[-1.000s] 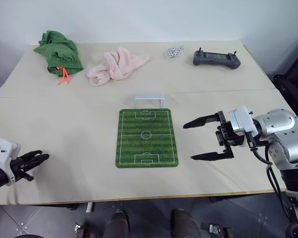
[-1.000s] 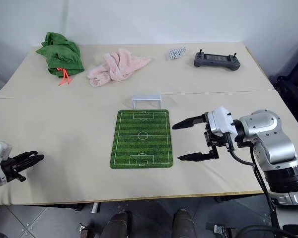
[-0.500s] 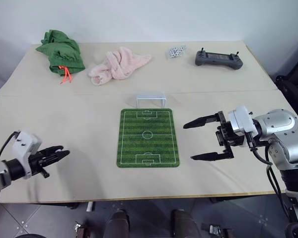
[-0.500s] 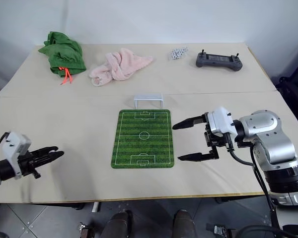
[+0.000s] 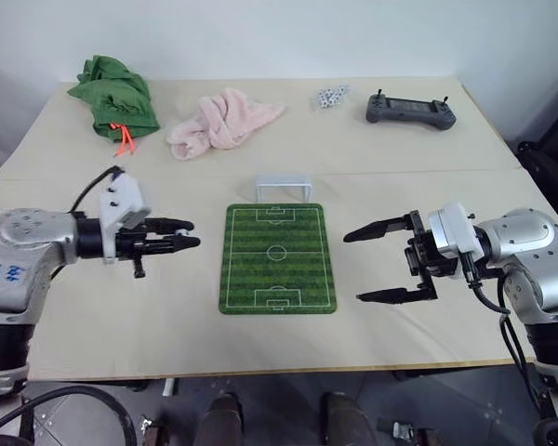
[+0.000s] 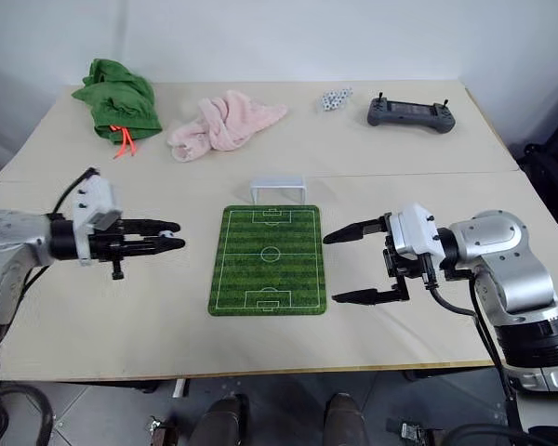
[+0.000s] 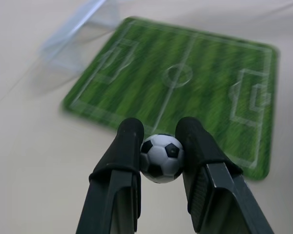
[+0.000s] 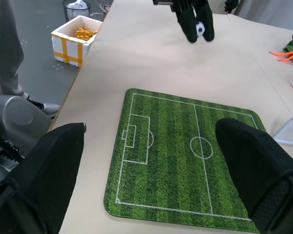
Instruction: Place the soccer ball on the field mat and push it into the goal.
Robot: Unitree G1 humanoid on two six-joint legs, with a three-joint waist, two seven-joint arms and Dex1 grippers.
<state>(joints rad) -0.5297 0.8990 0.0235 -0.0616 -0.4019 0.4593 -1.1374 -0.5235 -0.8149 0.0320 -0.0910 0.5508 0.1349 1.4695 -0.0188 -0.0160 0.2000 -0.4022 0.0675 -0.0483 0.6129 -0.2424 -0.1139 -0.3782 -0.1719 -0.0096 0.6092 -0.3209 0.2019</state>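
We look down on a wide beige tabletop [image 5: 167, 307] made of two boards, w/ a seam running across it just behind the small white-framed miniature goal [image 5: 281, 188]. A plain white wall stands behind the table, grey tiled floor in front of it. Our landmark is the flat green striped field mat w/ white pitch lines [image 5: 277, 257], lying mid-table; the goal sits at its far end, just beside the edge.

Our left gripper [image 5: 188, 234] hovers over bare table just left of the mat, fingers pointing toward it. In the left wrist view its two black fingers [image 7: 125, 156] are pinching the tiny white soccer ball w/ black patches [image 7: 161, 158] at the tips, so the ball is up in the air, beside the mat's left edge and not on it. The right wrist view shows the same ball between those fingers across the mat.

Our right gripper [image 5: 379, 261] hangs just right of the mat, jaws spread wide, nothing between them.

Far behind the mat, along the table's back: a crumpled green cloth bag w/ orange cord [image 5: 113, 96] to the far left, a bunched pink towel [image 5: 219, 121] left of centre, a cluster of small white dice [image 5: 330, 97] and a dark grey handheld controller [image 5: 410, 110] to the right.

In the right wrist view, off the table's left end, a white foam box w/ yellow tape [image 8: 74, 40] stands on the floor.
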